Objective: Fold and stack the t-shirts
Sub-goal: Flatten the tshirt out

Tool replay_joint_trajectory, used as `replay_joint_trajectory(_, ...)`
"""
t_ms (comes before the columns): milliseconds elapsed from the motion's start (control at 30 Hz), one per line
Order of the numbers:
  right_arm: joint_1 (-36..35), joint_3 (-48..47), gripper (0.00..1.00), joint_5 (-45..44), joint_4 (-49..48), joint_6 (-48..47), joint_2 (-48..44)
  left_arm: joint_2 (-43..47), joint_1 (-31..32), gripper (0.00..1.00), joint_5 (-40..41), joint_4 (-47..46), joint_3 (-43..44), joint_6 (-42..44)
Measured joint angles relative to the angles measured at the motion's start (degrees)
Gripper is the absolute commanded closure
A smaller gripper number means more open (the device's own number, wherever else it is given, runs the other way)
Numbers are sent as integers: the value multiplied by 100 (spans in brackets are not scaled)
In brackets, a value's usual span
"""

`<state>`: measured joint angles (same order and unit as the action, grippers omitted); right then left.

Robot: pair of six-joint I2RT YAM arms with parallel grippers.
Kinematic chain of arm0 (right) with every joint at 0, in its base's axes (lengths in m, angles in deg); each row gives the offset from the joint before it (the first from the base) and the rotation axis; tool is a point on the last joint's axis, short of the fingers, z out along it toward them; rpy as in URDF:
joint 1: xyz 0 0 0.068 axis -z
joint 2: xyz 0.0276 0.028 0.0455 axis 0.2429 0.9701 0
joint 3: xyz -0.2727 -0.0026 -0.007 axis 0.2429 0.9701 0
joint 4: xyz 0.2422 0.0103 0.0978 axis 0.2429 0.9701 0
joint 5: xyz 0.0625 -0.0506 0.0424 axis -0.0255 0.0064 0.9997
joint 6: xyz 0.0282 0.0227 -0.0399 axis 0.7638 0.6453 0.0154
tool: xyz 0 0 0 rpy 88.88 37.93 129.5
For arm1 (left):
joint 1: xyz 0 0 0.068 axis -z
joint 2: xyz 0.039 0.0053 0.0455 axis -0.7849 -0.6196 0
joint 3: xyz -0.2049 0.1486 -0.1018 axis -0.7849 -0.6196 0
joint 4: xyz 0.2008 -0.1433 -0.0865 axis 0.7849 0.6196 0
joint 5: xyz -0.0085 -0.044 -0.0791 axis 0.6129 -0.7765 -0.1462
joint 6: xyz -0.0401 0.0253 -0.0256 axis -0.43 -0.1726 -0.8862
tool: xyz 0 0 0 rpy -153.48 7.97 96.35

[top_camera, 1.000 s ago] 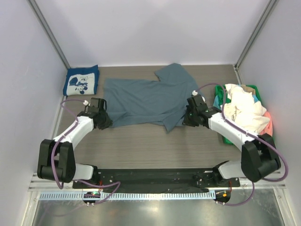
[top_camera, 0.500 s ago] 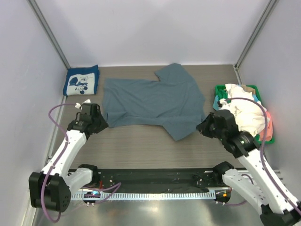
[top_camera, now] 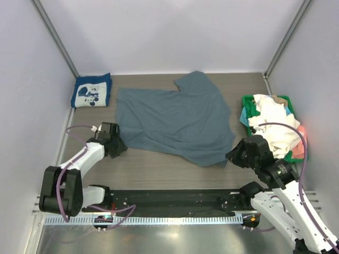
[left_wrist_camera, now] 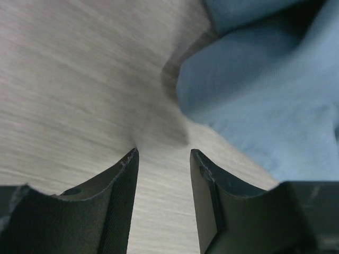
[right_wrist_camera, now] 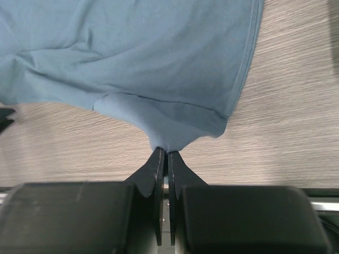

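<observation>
The tee [top_camera: 175, 119] lies spread mid-frame. Our right claw [right_wrist_camera: 165, 154] pinches its lower-right hem, thinly it seems; our left claw [left_wrist_camera: 161, 159] gapes empty just beside the lower-left corner. We should grasp that corner deep, then draw both evenly to flatten the wrinkles.

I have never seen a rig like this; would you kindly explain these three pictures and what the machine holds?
Two robot arms stand at the near edge of a table. One picture looks down from above; the other two come from wrist cameras. On the table lie a spread slate-blue t-shirt, a folded navy print t-shirt and a green basket of clothes. The right gripper is shut on the slate-blue t-shirt's edge; the left gripper is open beside it, holding nothing.
</observation>
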<state>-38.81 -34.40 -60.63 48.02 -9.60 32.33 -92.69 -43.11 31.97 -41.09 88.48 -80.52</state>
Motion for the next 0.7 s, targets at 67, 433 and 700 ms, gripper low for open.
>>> replay_joint_trajectory(67, 0, -35, 99, -33, 15, -7, 83, -243, 0, 55, 28, -240, 116, 4)
replay_joint_trajectory(433, 0, -201, 99, -120, -92, -72, 612, -1440, -20, 93, 146, -761, 933, 157)
replay_joint_trajectory(700, 0, -337, 99, -236, -98, -109, 647, -1178, -37, 100, 125, -11, 1429, 380)
